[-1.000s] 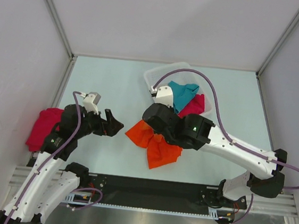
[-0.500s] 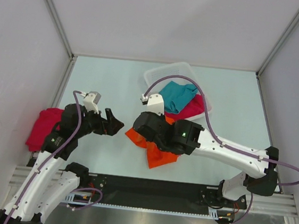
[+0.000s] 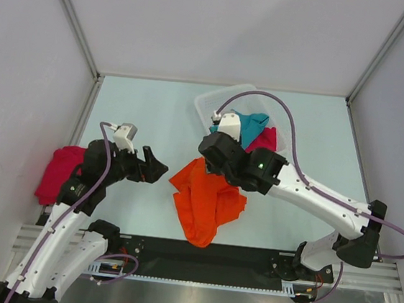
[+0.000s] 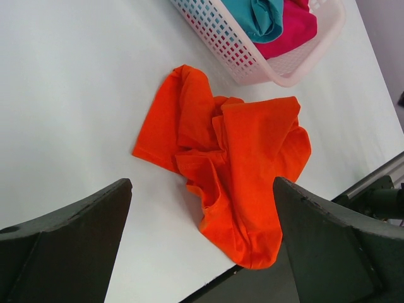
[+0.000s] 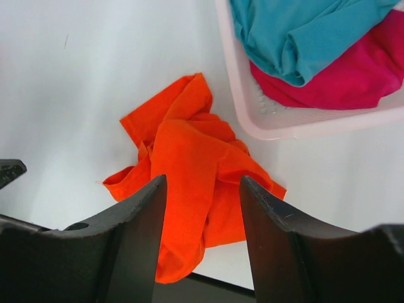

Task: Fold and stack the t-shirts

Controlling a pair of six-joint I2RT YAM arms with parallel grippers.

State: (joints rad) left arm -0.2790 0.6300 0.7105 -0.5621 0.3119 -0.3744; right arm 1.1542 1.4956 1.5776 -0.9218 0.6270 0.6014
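Observation:
A crumpled bright orange t-shirt (image 3: 202,206) (image 4: 246,164) (image 5: 189,164) lies on the table, its near end hanging over the front edge. My right gripper (image 5: 202,183) hovers above it, open, with nothing between its fingers. My left gripper (image 3: 158,169) (image 4: 202,183) stands open to the left of the shirt, facing it and apart from it. A teal t-shirt (image 3: 250,125) (image 5: 297,31) and a crimson pink one (image 3: 264,140) (image 5: 353,76) lie bunched in the basket. Another crimson t-shirt (image 3: 59,173) sits at the table's left edge.
The white lattice basket (image 3: 210,105) (image 4: 252,66) (image 5: 297,126) stands at the back, just beyond the orange shirt. A black rail (image 3: 248,261) runs along the front edge. Grey walls close in the left, back and right sides.
My right gripper has opened and let go of the orange shirt, which dropped and spread toward the front edge. The right wrist moved left, then back toward the basket. The left arm stayed still.

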